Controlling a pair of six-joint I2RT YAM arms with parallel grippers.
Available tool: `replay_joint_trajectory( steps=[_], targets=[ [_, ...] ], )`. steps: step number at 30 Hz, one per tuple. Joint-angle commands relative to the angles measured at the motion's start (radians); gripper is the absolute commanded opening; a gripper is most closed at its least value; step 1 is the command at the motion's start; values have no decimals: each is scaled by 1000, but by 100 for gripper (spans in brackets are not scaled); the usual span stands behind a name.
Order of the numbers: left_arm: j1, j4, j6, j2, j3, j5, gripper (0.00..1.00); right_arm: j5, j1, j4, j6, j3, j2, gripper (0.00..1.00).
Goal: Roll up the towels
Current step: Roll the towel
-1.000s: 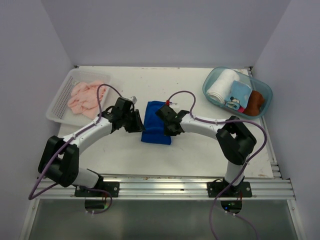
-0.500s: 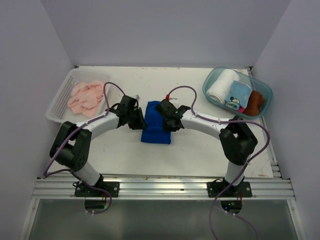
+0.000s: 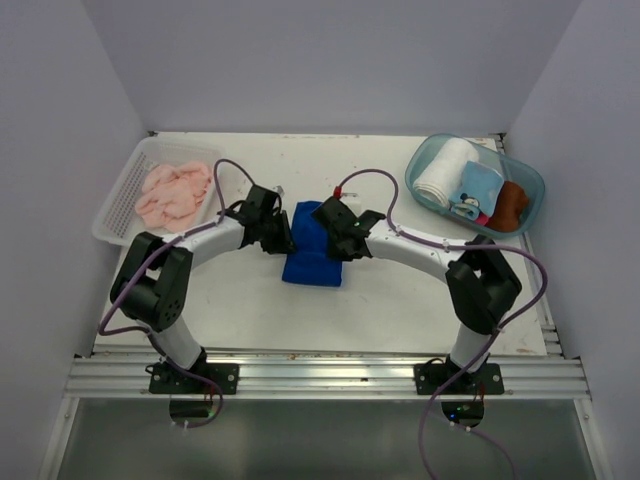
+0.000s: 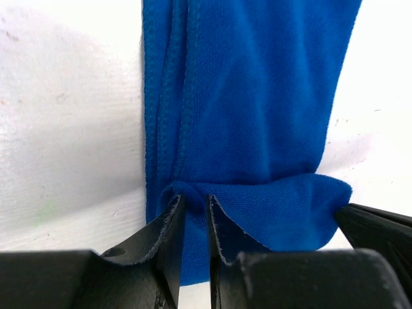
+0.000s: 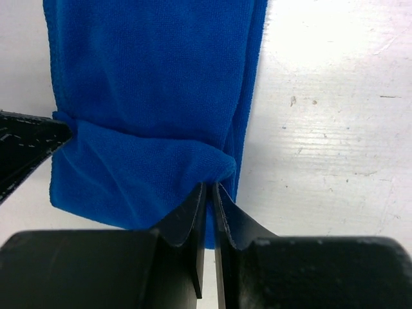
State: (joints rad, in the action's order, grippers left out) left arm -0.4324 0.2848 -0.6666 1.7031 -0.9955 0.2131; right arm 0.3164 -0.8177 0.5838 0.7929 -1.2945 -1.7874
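Your blue towel (image 3: 312,250) lies mid-table (image 3: 400,295), a long strip running from the far side toward the arm bases, and both arms meet over its nearer half. Your left pincer (image 4: 192,207) has its fingers drawn almost flush, with only a thin slit between them, nipping one corner of a short flap of cloth doubled back over the strip. Your right pincer (image 5: 210,193) grips the opposite corner of that same flap in the same way, with its fingers nearly together and the blue fabric bunched at their tips. The flap spans the width between the two grips, and each wrist camera catches the other pincer's dark fingertip at the edge of its view. The rest of the towel lies flat on the table beyond the fold, with lengthwise creases along one side. Off to the left, a white slotted basket (image 3: 118,200) holds loose pink towels (image 3: 172,190). At the far right, a clear teal tub (image 3: 424,160) holds a rolled white towel (image 3: 443,172) beside a pale blue cloth (image 3: 480,183) and a brown one (image 3: 510,203).
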Motion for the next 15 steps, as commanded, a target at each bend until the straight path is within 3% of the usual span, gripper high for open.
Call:
replay_joint_trajectory(
  steps=[1,5,9,12,15],
  targets=[
    [7,14,35,-39,-61,-26,24,55,2,4,17,18,86,12],
    [6,46,48,-65,-81,-41,24,43,0,-15,28,60,115,30],
    [6,65,47,-80,-86,-32,24,36,-11,-18,31,60,102,39],
    [6,77,45,-106,-75,-21,25,32,-15,-32,19,55,100,30],
    [4,70,42,-137,-54,21,19,10,-20,-50,0,35,82,12]
  ],
)
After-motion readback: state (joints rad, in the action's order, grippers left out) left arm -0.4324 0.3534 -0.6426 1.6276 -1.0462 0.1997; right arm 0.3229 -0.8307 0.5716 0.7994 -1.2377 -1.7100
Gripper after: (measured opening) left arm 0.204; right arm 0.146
